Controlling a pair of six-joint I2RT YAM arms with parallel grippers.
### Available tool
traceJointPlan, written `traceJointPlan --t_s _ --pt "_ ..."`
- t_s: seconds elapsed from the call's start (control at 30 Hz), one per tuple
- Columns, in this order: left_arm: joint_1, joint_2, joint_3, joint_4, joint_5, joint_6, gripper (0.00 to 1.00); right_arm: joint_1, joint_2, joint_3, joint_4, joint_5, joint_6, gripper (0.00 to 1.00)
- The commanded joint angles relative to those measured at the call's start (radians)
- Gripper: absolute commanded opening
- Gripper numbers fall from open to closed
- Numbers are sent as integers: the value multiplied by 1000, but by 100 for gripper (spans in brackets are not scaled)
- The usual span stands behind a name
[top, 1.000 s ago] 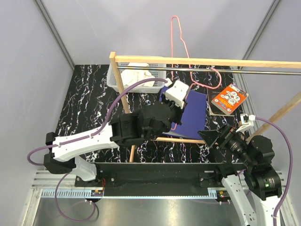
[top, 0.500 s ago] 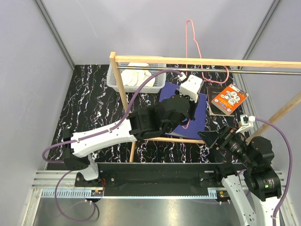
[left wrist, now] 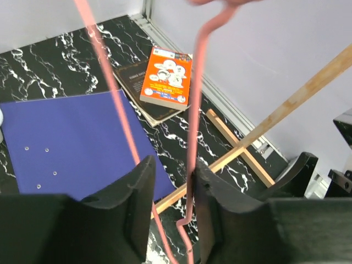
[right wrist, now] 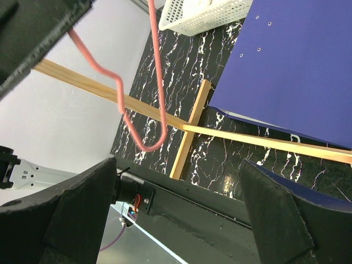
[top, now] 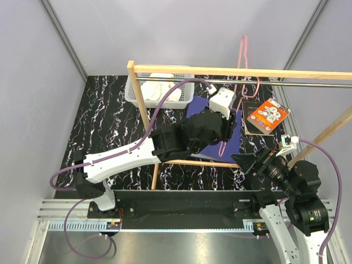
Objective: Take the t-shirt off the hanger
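Black marbled table [top: 110,110] carries a basket [top: 132,94] where the t-shirt [top: 159,88] lies bundled, already off the hanger [left wrist: 195,110]. The bare wire runs between the left gripper's [left wrist: 175,168] parted jaws, loose rather than pinched, probably for release. The right gripper [right wrist: 176,181] hangs spread wide, empty.

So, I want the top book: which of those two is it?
The orange book, lying across the dark brown book beneath it.

hanger [left wrist: 197,110] shifted right, left tool [left wrist: 173,190] loosened
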Motion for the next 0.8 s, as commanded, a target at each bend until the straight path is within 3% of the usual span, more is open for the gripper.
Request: traceJointPlan --t_s 0.0,0.07,0.17,0.3,0.57,0.77 --pt "4 -108 -32 4 35 -50 47 5 -6 14 7 0 3 100" --pt "4 -146 -49 -3 54 -55 59 3 -5 16 4 0 2 100" --pt "6 -215 -92 -6 113 -61 70 5 -5 20 -4 2 -1 100" --pt "6 -324 -147 -47 237 -60 94 3 -3 34 -31 3 -17 100" --pt "4 -666 -368 -125 320 -109 98 3 -15 8 -65 -1 -18 100" --pt "4 -1016 -732 -121 210 -246 98 3 -6 -41 -24 -15 26 100"
